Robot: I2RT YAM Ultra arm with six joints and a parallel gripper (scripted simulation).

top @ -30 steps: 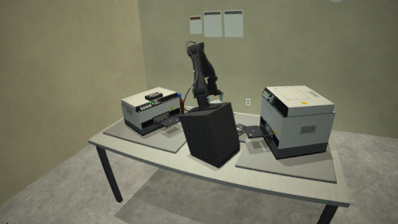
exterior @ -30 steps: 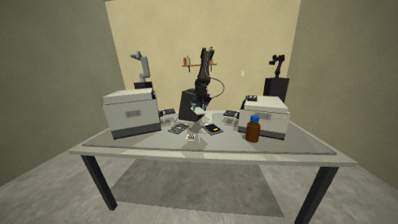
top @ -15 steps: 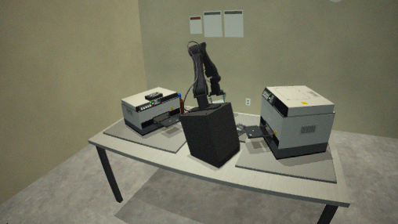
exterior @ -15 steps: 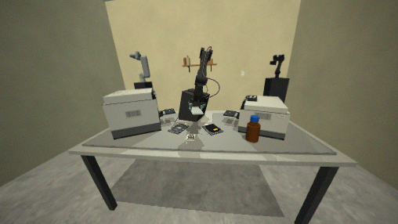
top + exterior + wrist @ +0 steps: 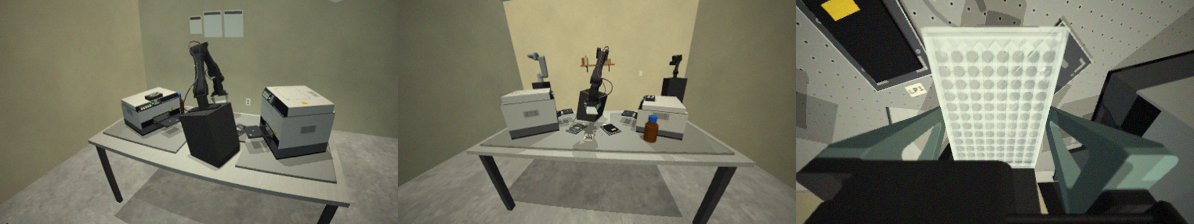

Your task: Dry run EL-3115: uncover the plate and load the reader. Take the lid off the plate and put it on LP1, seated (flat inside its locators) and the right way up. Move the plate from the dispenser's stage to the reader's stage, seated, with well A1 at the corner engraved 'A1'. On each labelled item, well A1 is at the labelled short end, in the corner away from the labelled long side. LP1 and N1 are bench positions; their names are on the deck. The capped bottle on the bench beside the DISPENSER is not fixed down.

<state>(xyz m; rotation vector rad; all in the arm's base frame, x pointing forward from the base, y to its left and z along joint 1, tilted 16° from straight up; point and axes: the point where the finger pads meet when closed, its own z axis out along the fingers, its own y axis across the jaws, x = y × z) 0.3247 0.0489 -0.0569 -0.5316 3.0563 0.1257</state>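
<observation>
While the arm hangs above the counter (image 5: 617,150):
Fingers: spread wide, clamped on the plate's long sides
Plate (image 5: 994,95): clear, between the fingers, off the counter
LP1 tag (image 5: 915,90): beyond the left finger; beside a dark nest (image 5: 861,40)

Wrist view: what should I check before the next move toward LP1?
1. Grip: tool fingers sit against both long edges of the clear held piece: ok.
2. Held piece is the lid, not the plate: not ok, it shows wells.
3. LP1 label in sight: ok.
4. Dark nest by that label is free: cannot tell; it shows a yellow patch.
5. Piece lined up over that nest: not ok, the nest lies up-left.
6. Capped bottle upright, away from the tool: ok.
</observation>
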